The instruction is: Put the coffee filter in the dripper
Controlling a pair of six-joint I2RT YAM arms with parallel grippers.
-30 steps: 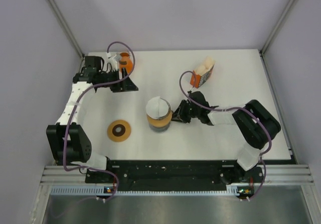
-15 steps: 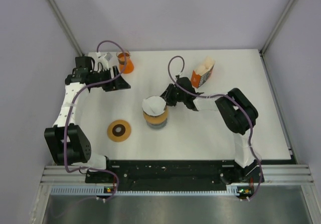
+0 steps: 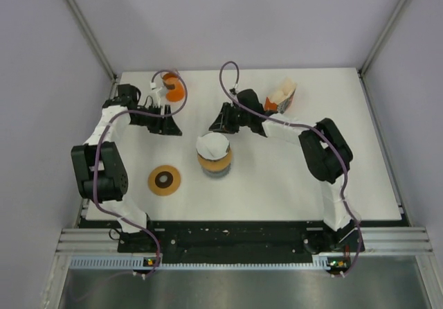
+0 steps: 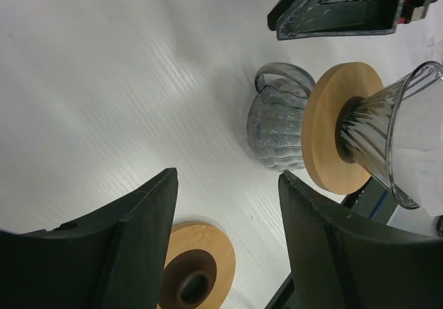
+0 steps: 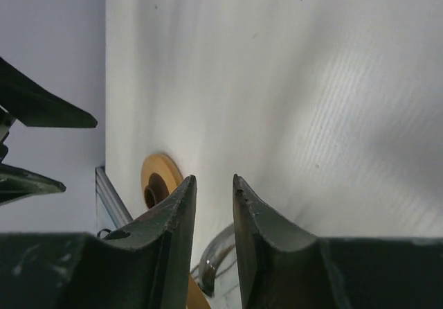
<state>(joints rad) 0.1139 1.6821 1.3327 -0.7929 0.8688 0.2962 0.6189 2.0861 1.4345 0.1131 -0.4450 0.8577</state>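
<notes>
The right claw (image 3: 217, 123) has backed away to the far side, barely parted and empty, leaving the coffee filter (image 3: 212, 145) seated in the dripper (image 3: 216, 162), so the job looks done; the left claw (image 3: 174, 127) gapes wide, holding nothing.

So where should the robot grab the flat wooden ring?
Probably from straight above, since the wooden ring lies flat and thin on the table. One side of the tool goes in its dark middle, which looks hollow, the other outside the rim.

My right gripper (image 3: 216, 123) has backed away from the dripper (image 3: 214, 162), toward the far side. The coffee filter (image 3: 212, 145) now sits lower inside it.
</notes>
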